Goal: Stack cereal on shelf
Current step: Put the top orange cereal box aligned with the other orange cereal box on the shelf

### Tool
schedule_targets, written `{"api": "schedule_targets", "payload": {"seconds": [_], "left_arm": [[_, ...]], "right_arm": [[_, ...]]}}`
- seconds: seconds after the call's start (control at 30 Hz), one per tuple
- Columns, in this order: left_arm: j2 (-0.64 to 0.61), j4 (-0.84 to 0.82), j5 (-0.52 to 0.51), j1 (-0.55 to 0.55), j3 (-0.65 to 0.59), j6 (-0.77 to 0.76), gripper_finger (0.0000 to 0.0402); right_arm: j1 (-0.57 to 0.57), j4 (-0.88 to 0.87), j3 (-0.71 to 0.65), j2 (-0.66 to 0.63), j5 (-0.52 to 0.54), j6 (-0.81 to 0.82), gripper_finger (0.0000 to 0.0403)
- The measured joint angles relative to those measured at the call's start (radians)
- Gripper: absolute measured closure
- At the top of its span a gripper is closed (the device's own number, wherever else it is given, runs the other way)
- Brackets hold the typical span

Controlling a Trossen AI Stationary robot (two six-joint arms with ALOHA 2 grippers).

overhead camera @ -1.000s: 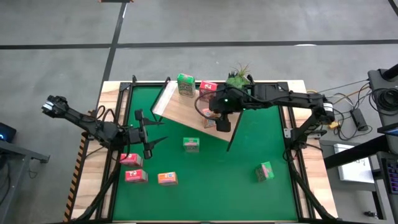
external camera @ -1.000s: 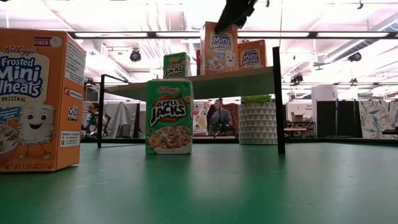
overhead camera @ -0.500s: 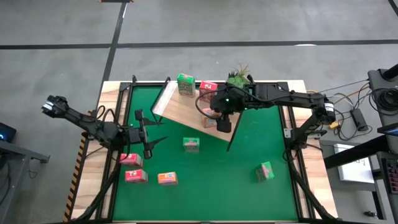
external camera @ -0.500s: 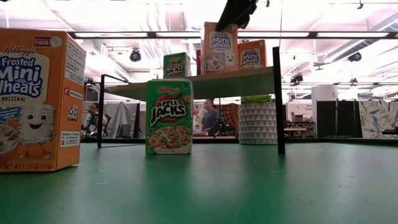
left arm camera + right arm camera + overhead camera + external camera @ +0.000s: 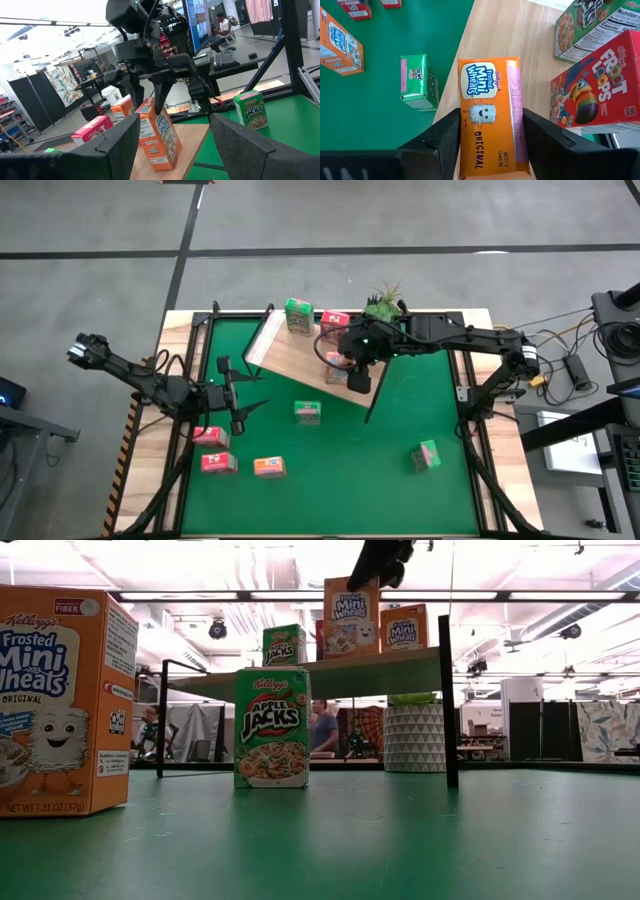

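Observation:
An orange Mini-Wheats cereal box [image 5: 487, 115] stands on the raised light-wood shelf [image 5: 285, 355], its base on the board [image 5: 162, 161]. My right gripper [image 5: 491, 116] reaches over the shelf from the table's right and is shut on this box's top. On the shelf's far part stand a green box [image 5: 297, 315], a red box [image 5: 333, 320] and a second orange one [image 5: 404, 628]. My left gripper [image 5: 240, 395] waits open above the mat's left side, holding nothing. My right gripper pinches the orange box's top end [image 5: 466, 131] between its two fingers [image 5: 440, 142], one on each side. The fingers slant down from above and from the table's right. The box stands upright [image 5: 350, 615], its base on the shelf.
On the green mat lie or stand a green box [image 5: 308, 412] in the middle, another green box [image 5: 428, 455] near right, two red boxes [image 5: 212, 450] and an orange one [image 5: 268, 468] near left. A potted plant [image 5: 383, 305] stands at the far edge beside the shelf.
My right gripper has stayed above the shelf and rolled slightly about its own line. The orange box under it has shifted a little toward the table's left and stands straighter. My left arm has kept still.

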Motion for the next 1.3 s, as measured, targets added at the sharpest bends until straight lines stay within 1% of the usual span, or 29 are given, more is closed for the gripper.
{"api": "schedule_targets", "payload": {"seconds": [0.2, 0.5, 0.57, 0.73, 0.83, 1.03, 1.3], "left_arm": [[0.0, 0.0, 0.0, 0.0, 0.0, 0.0, 0.0174], [0.0, -0.003, 0.0, 0.0, 0.0, 0.0, 0.0174], [0.0, -0.007, 0.0, 0.0, 0.0, 0.0, 0.0174], [0.0, -0.011, 0.0, 0.0, 0.0, -0.001, 0.0174], [0.0, -0.011, 0.0, 0.0, 0.0, -0.001, 0.0174], [0.0, -0.012, 0.0, 0.0, 0.0, -0.001, 0.0174], [0.0, -0.015, 0.0, 0.0, 0.0, -0.004, 0.0174]], "right_arm": [[0.0, -0.001, 0.0, -0.005, 0.0, 0.064, 0.0234], [0.005, -0.017, 0.013, -0.059, 0.017, 0.24, 0.0234], [0.009, -0.041, 0.014, -0.074, 0.049, 0.261, 0.0235], [0.029, -0.156, 0.014, -0.11, 0.207, 0.329, 0.0235], [0.053, -0.176, 0.013, -0.127, 0.248, 0.364, 0.0235], [0.108, -0.208, 0.013, -0.12, 0.349, 0.418, 0.024], [0.138, -0.207, -0.002, -0.094, 0.353, 0.402, 0.0253]]}}
